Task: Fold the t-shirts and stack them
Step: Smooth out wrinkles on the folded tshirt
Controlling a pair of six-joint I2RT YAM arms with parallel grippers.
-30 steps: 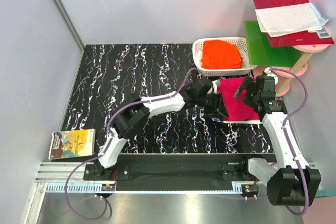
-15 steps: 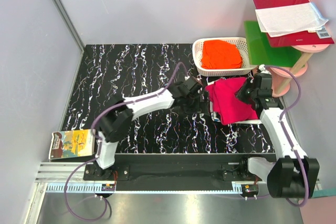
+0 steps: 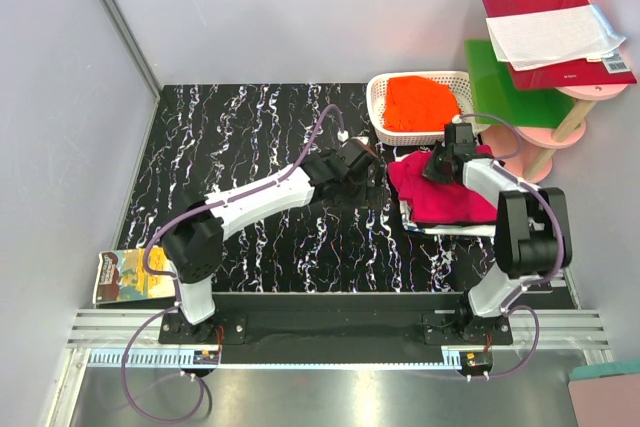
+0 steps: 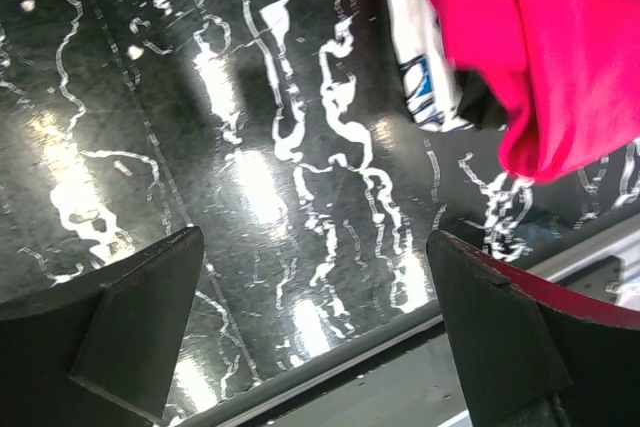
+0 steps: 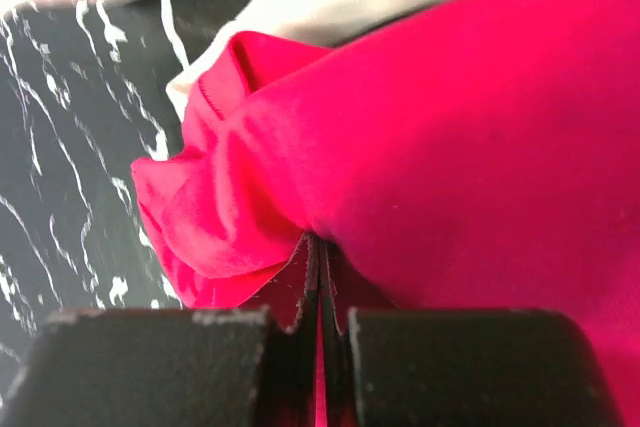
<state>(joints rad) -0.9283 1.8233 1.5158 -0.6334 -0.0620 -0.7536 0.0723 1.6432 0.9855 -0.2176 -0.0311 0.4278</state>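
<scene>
A pink t-shirt [image 3: 447, 195] lies bunched on top of a white printed t-shirt [image 3: 452, 231] at the right of the black marbled table [image 3: 250, 137]. My right gripper [image 3: 437, 164] sits at the pink shirt's far left edge, and its jaws are shut on a fold of that fabric [image 5: 320, 265]. My left gripper [image 3: 374, 183] hovers just left of the pile, wide open with nothing between its fingers [image 4: 312, 282]. The pink t-shirt [image 4: 540, 47] and the white t-shirt [image 4: 420, 42] show at the top right of the left wrist view. An orange t-shirt [image 3: 420, 103] lies folded in a white basket [image 3: 378, 97].
A pink stand [image 3: 568, 122] with a green board [image 3: 505, 82] and red books [image 3: 555, 32] stands at the right, past the basket. A picture book [image 3: 138, 275] lies at the table's near left corner. Grey walls close in the table on both sides and at the back.
My left gripper opened, let go of the pink t-shirt and drew back to the left. My right gripper swung in toward the pile's far left edge and shut on the pink fabric.
</scene>
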